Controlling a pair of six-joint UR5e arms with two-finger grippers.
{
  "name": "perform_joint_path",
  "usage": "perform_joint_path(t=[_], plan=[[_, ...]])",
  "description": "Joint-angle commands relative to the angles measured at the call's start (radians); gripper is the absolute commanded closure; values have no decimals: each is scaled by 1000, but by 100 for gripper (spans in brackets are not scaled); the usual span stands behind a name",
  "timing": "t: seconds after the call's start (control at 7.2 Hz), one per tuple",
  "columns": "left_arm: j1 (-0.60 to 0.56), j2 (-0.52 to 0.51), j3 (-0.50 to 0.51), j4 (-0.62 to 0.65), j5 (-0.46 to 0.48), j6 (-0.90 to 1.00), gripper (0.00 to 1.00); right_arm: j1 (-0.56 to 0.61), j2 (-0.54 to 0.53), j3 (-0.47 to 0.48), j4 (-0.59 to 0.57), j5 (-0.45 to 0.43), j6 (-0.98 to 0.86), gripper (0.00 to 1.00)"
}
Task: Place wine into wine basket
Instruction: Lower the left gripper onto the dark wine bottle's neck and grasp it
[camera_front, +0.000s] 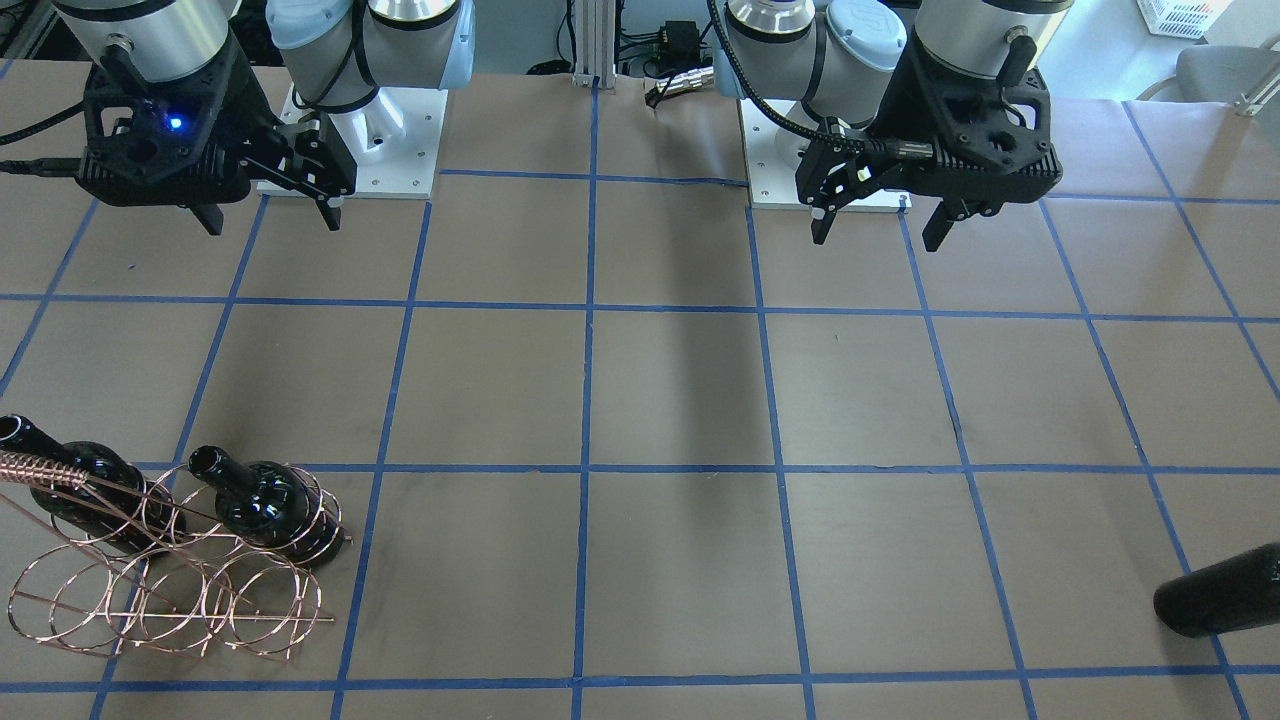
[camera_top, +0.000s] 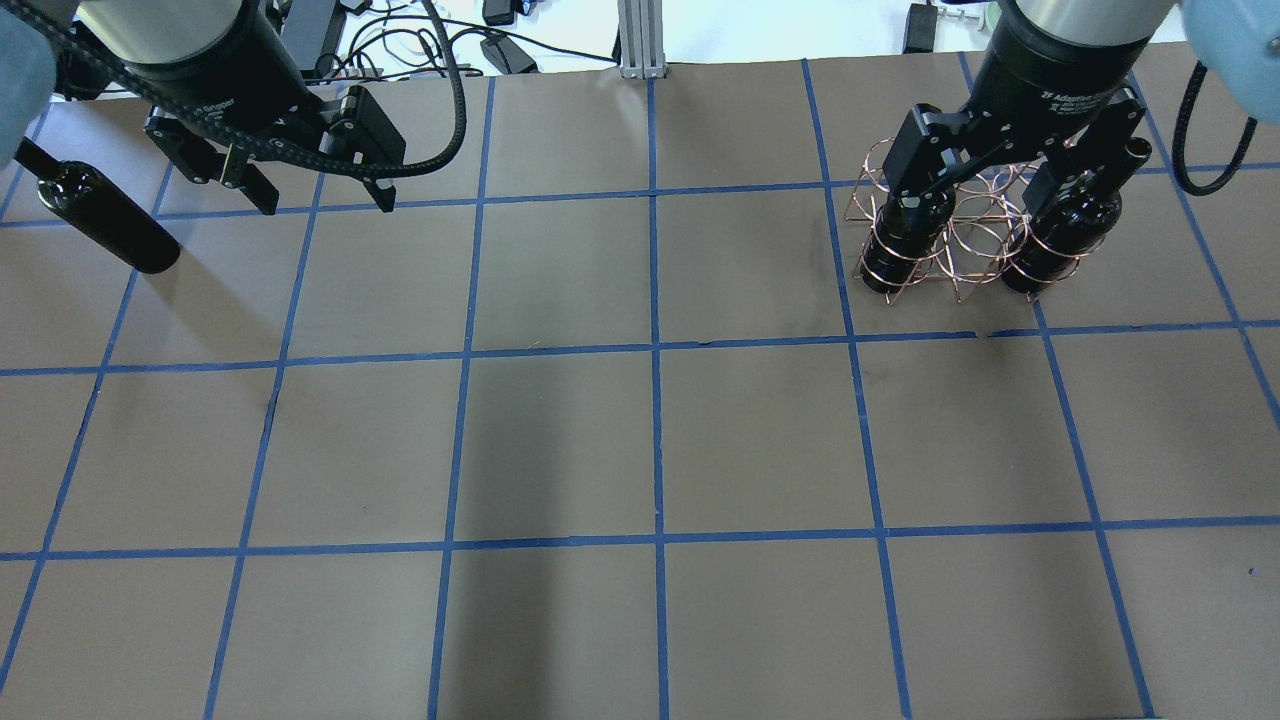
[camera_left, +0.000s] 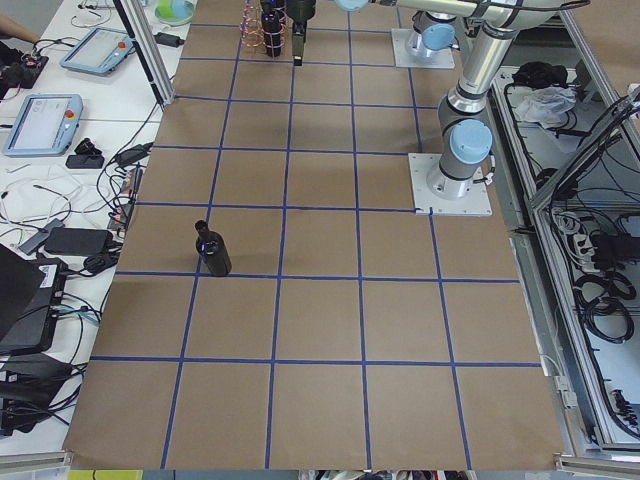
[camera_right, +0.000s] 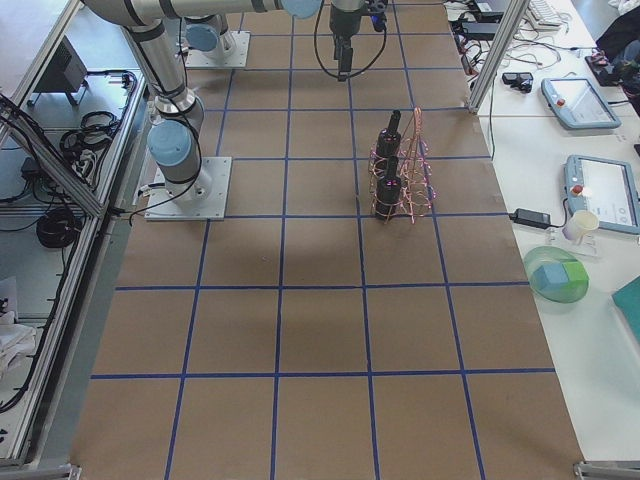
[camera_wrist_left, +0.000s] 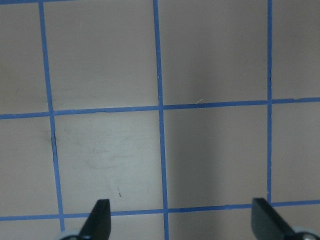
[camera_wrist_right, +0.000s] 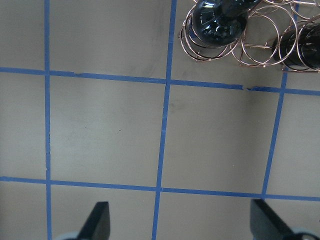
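Copper wine basket (camera_front: 175, 585): two bottles (camera_front: 265, 505) (camera_front: 85, 490) inside | third bottle (camera_front: 1220, 595) well apart | left claw (camera_front: 877, 240), right claw (camera_front: 272, 228) released

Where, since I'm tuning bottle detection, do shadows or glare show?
Exterior front-facing: a soft shadow band darkens the table down its middle; one wine bottle in the wine basket carries small glints. Right wrist-mounted: a bottle base mirrors bright highlights.

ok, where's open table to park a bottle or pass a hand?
The whole middle of the table is bare, between the loose bottle on the robot's left and the basket on its right. Crowded only at the basket: bottles fill its two outer slots, the middle one is empty.
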Motion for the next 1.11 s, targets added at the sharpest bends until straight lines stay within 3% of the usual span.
perform_joint_path(t=[0.0, 0.56, 0.69, 0.97], plan=[[0, 1, -6, 2, 33, 0, 0, 0, 0, 0, -17, 0, 0, 0], [19, 1, -17, 25, 29, 65, 0, 0, 9, 6, -81, 3, 3, 0], [75, 1, -14, 37, -4, 111, 2, 0, 11, 15, -92, 3, 8, 0], [199, 2, -9, 89, 26, 237, 2, 1, 11, 21, -94, -2, 6, 0]])
